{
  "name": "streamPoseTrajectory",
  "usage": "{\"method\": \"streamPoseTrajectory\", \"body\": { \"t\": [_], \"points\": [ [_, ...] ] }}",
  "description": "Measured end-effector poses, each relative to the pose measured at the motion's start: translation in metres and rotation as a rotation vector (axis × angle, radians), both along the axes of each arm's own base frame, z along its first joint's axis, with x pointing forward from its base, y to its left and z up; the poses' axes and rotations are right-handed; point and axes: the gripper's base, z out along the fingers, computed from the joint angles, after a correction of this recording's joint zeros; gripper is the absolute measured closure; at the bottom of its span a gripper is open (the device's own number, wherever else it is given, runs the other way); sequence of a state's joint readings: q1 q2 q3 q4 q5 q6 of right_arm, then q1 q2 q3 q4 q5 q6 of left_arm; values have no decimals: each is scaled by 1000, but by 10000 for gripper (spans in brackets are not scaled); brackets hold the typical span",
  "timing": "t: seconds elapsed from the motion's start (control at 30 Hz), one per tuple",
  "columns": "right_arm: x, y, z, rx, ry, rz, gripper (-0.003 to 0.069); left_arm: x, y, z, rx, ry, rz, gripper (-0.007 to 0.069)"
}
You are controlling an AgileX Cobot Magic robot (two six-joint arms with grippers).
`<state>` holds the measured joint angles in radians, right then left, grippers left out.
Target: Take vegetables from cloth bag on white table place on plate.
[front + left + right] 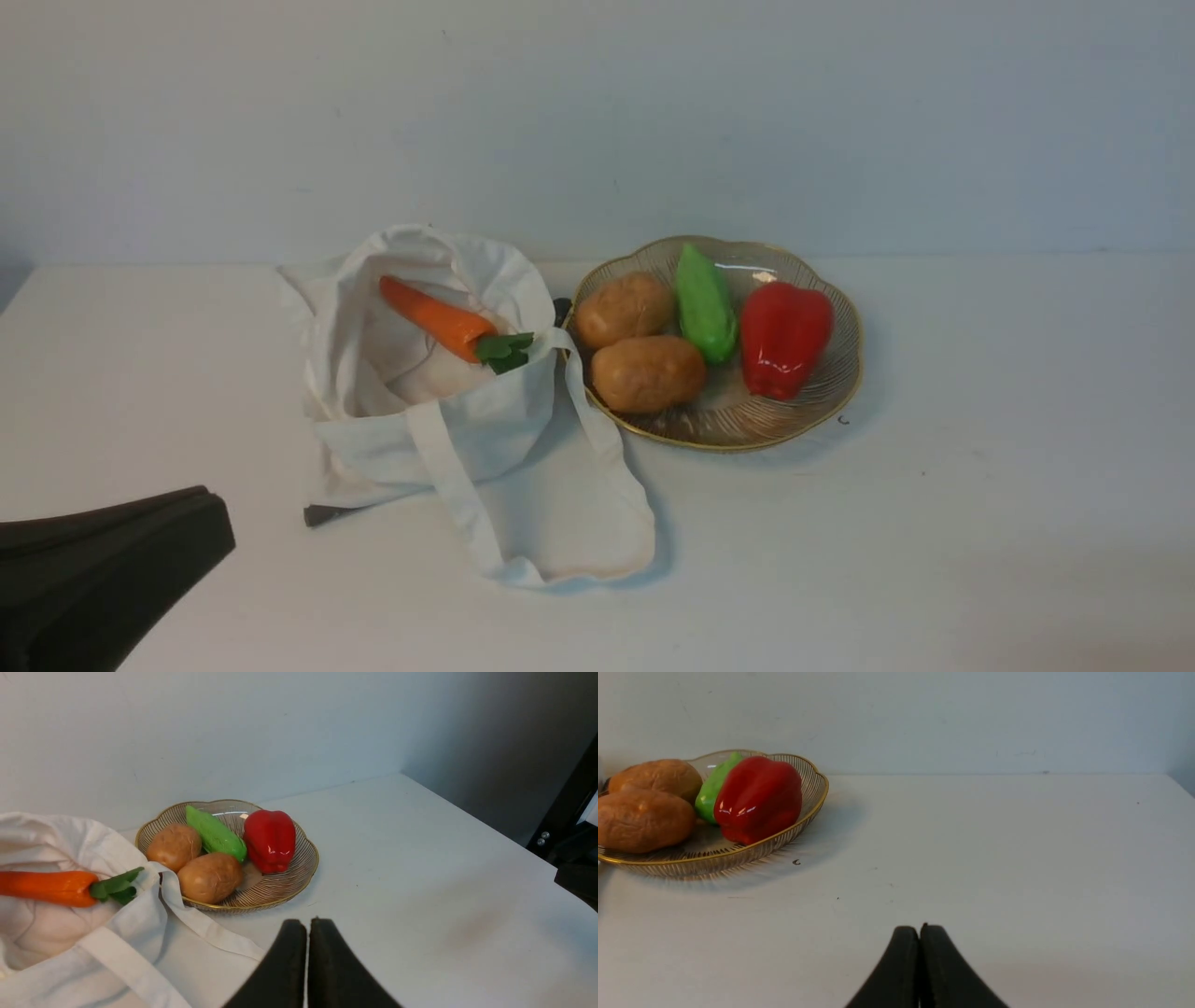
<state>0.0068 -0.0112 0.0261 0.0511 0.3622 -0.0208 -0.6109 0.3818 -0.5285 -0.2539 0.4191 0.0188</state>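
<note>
The white cloth bag [439, 439] lies open on the white table [934, 523], left of the plate [822, 392]. An orange carrot [439, 319] with green leaves lies in the bag's mouth; it also shows in the left wrist view [46, 887]. The green vegetable [705, 303] lies on the plate between two potatoes [644, 373] and a red pepper [782, 336]. My left gripper [307, 926] is shut and empty, high at the front left, in front of the bag. My right gripper [920, 931] is shut and empty over bare table, right of the plate [803, 807].
A wall stands close behind the bag and plate. A small dark object [322, 513] pokes out from under the bag's front left corner. A dark frame [570, 826] stands beyond the table's right edge in the left wrist view.
</note>
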Motion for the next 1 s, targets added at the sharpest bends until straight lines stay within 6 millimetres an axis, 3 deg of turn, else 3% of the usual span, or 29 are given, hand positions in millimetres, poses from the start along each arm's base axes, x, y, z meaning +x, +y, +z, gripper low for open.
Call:
{"method": "streamPoseTrajectory", "body": {
  "t": [0.37, 0.53, 0.8, 1.0],
  "points": [
    [0, 0, 0, -11, 0, 2, 673, 1, 2, -1, 45, -30, 14, 629],
    [0, 0, 0, -23, 0, 4, 673, 5, 4, -12, 123, -51, 46, 629],
    [0, 0, 0, -9, 0, 2, 673, 18, 16, -53, 181, 16, 240, 629],
    [0, 0, 0, -8, 0, 2, 673, 19, 33, -80, 189, -37, 427, 629]
  ]
}}
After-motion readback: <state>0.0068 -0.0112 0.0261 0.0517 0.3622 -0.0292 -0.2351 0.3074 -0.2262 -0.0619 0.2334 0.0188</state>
